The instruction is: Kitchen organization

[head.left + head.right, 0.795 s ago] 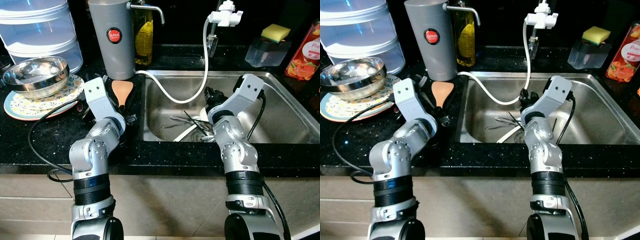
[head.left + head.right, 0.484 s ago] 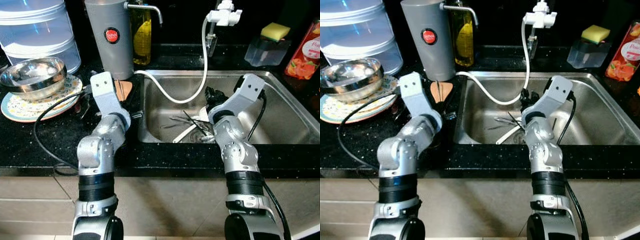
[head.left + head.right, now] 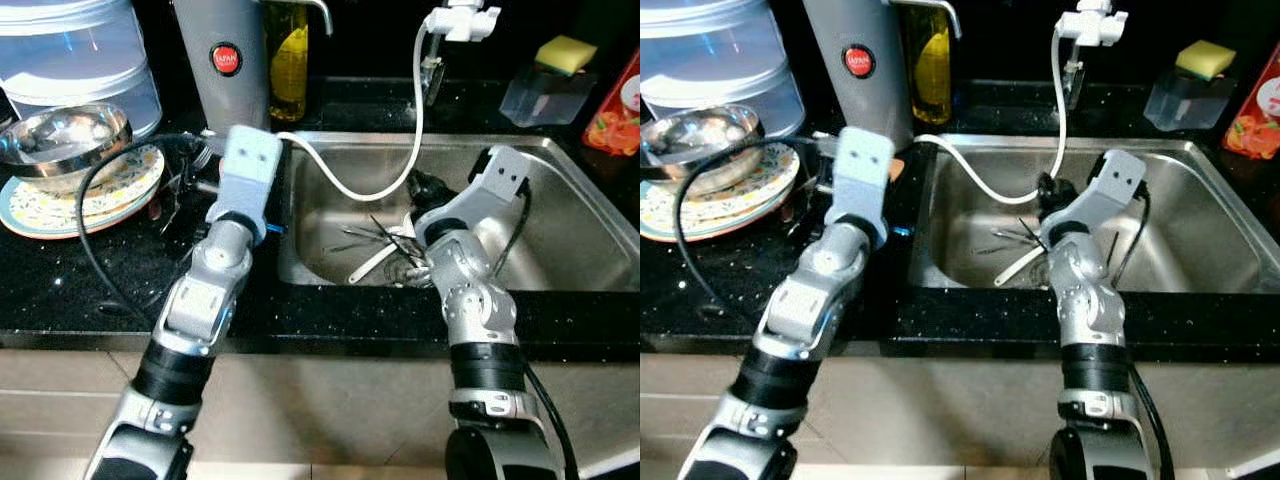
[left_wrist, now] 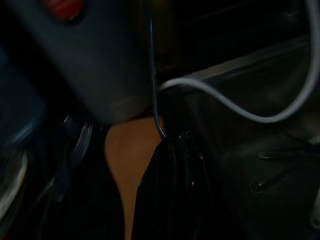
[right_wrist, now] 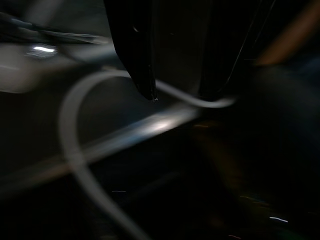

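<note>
The left gripper [image 4: 172, 165] hangs over the black speckled countertop [image 3: 70, 270] just beside the left rim of the stainless steel sink [image 3: 560, 250], its long black fingers reading as drawn close together, a thin metal utensil held between them — judged from the dark left wrist view only. Directly beyond them lies a flat orange-tan wooden spatula [image 4: 127, 160], at the foot of the tall grey cylindrical canister with a red round label [image 3: 222, 60]. The right gripper [image 5: 175, 80] hangs above the sink near a loose pile of metal cutlery [image 3: 385, 245]; a narrow gap shows between its two fingers, which hold nothing, and the white flexible hose [image 3: 400, 170] crosses just beyond their tips. The step in hand appears to be carrying the picked-up utensil away. To do it well, keep clear of the canister wall and the black cable [image 3: 85, 230] — and avoid snagging the hose. Count: one steel bowl [image 3: 62, 140] resting on a stack of patterned plates [image 3: 120, 185], one canister, one yellow-oil bottle [image 3: 288, 70], one sponge [image 3: 565, 55], two grippers.
</note>
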Controlling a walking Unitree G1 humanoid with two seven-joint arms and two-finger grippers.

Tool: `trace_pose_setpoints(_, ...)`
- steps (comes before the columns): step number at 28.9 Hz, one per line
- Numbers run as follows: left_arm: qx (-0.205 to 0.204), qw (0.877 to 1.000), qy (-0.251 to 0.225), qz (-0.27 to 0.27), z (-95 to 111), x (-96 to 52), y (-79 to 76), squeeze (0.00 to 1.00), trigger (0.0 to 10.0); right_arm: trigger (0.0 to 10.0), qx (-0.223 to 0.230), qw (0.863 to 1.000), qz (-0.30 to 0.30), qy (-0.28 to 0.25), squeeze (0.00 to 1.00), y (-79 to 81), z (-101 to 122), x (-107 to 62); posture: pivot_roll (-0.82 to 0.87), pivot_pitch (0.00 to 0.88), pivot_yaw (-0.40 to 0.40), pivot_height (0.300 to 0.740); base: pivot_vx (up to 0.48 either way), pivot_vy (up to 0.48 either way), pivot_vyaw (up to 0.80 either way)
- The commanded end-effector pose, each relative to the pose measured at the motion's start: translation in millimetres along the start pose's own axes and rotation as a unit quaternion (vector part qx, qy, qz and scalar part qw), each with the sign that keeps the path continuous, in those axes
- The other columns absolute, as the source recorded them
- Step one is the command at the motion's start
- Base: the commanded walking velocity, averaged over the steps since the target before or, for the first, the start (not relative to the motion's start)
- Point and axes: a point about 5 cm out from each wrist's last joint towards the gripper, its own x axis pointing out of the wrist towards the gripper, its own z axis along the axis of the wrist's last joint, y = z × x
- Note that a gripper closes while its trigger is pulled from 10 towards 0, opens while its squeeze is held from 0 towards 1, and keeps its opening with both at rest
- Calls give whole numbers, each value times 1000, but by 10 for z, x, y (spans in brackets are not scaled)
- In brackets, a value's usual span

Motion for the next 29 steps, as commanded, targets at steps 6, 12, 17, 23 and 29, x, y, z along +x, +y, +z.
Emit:
trace_pose_setpoints(6,190,979,-55,-51,-68,-48,-108,0,10000,10000,124,985,120,12,0,369,76,-24,149,0,-31,740,0,0,0)
trace_pose_setpoints(12,266,954,-111,-84,-41,-79,-186,0,10000,10000,152,973,160,60,0,497,-28,-64,148,0,-32,740,0,0,0)
trace_pose_setpoints(17,277,941,-153,-122,36,-151,-350,0,10000,10000,166,972,149,70,0,483,-81,-62,150,0,-33,740,0,0,0)
trace_pose_setpoints(23,289,929,-181,-142,76,-198,-460,0,10000,10000,164,975,126,79,0,394,-85,-38,148,0,-34,740,0,0,0)
trace_pose_setpoints(29,298,924,-195,-137,81,-195,-459,0,10000,10000,163,976,117,82,0,350,-69,-31,146,0,-33,740,0,0,0)
